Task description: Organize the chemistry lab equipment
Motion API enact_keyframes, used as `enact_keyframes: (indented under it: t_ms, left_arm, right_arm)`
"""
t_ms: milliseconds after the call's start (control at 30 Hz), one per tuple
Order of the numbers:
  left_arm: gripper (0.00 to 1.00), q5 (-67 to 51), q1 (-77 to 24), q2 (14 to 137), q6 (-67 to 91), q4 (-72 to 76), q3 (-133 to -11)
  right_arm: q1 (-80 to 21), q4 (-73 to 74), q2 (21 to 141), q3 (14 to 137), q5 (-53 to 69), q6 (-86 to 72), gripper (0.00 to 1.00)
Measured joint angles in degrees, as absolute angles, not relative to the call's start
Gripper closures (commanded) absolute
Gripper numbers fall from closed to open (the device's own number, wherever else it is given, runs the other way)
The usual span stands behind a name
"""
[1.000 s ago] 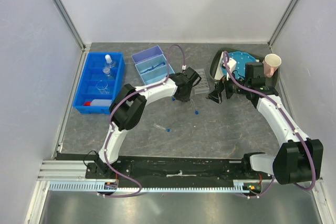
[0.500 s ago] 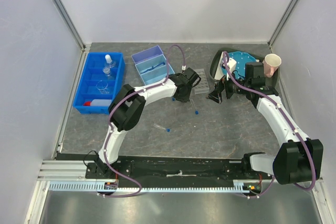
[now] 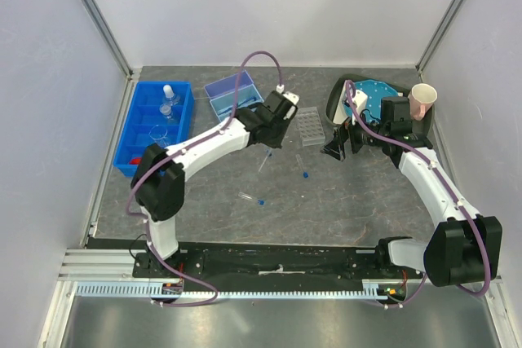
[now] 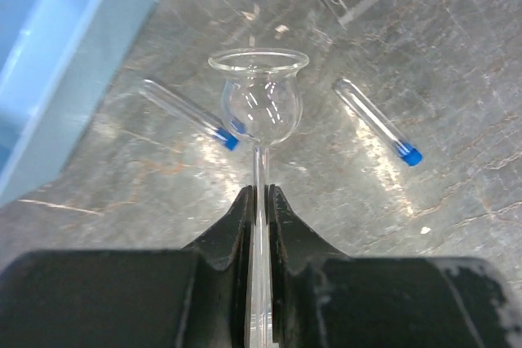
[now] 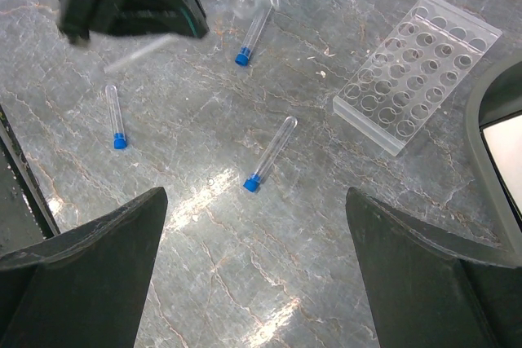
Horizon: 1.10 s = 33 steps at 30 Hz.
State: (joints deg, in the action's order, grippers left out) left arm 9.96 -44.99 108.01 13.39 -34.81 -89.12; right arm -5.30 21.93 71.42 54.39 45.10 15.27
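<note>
Left claw (image 4: 259, 195) was found clamped on the thin stem of a clear glass flask (image 4: 261, 107), on the left of the clear tube rack (image 3: 310, 125). The flask's bulb was seen overlapping the capped end of one tube in the left wrist view. Contact between them could not be told.

Right claw (image 5: 257, 283) was noted with jaws wide apart and nothing between them, just right of the rack.

Three blue-capped clear tubes (image 5: 272, 152) were logged lying flat on the table (image 4: 457, 201), apart from each other, on the arm-base side of the rack and to its left. No tube was seated in the rack.

A light blue box (image 3: 236, 95) was marked left of the rack. A blue bin (image 3: 130, 132) was placed well left of the rack, with clear glassware and a white squeeze bottle (image 3: 151, 159) inside.
</note>
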Motion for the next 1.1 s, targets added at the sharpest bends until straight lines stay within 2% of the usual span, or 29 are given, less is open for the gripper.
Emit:
enact_keyframes:
  t_ms: [367,733,1100]
  left_arm:
    - [0.93,10.31,-31.22,105.97,-4.34,-39.53,-92.25]
    - [0.92,9.13,-27.24,114.06,-17.65,-41.69,-102.45]
    - [0.91,6.04,-27.03,119.83,-23.20,-42.78,-105.45]
  right_arm:
    - [-5.30,21.93,71.42,54.39,45.08,15.35,0.02]
    - [-4.29,21.93,71.42,54.39,44.93,15.68,0.02]
    - [-3.62,21.96,71.44,54.39,44.95,15.70,0.02]
